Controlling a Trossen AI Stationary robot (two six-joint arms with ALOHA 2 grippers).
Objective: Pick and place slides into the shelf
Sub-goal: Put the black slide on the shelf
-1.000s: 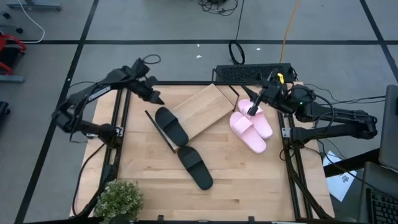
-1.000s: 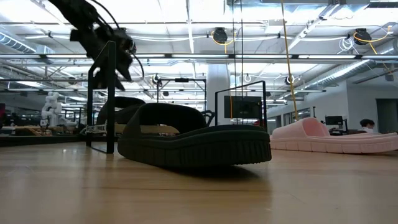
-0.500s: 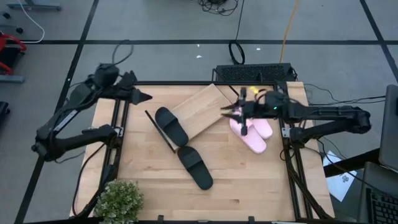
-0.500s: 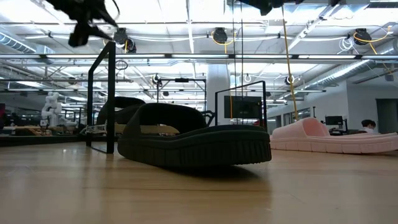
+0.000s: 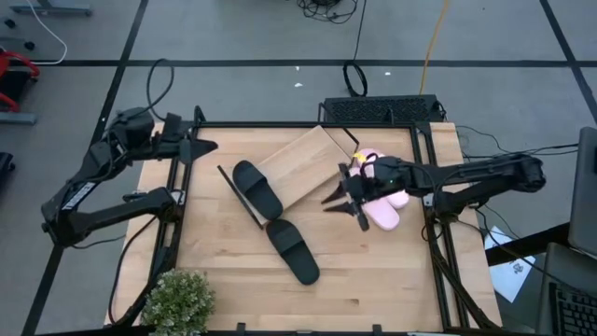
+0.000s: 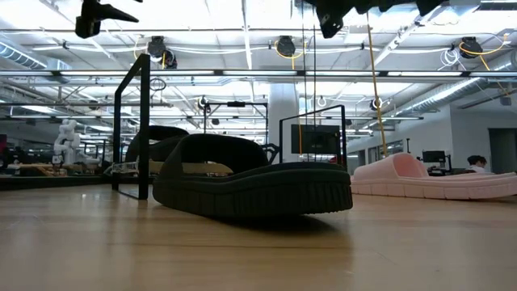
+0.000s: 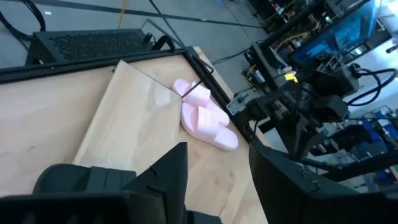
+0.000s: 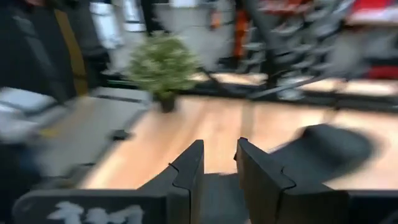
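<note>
One black slide (image 5: 256, 187) lies on the low end of the shelf (image 5: 303, 163), beside its black wire frame. The other black slide (image 5: 292, 250) rests sole-down on the table, nearer the front; it fills the low view (image 6: 250, 182). The pink pair (image 5: 384, 196) sits side by side by the table's right edge, partly under my right arm, and shows in the left wrist view (image 7: 202, 116). My right gripper (image 5: 341, 207) hovers open between the shelf and the pink pair, pointing at the black slide (image 8: 329, 149). My left gripper (image 5: 203, 147) hangs open over the far-left corner.
A small potted plant (image 5: 177, 299) stands at the near-left corner. Black frame rails (image 5: 177, 215) run along the table's left and right sides. A black box (image 5: 378, 110) sits behind the far edge. Bare wood (image 5: 373, 271) lies toward the near-right.
My right gripper has swung from above the pink pair toward the table's middle and near side, turning to face the black slides. My left arm has drawn back from the shelf toward the table's far-left corner and risen. No slide has moved.
</note>
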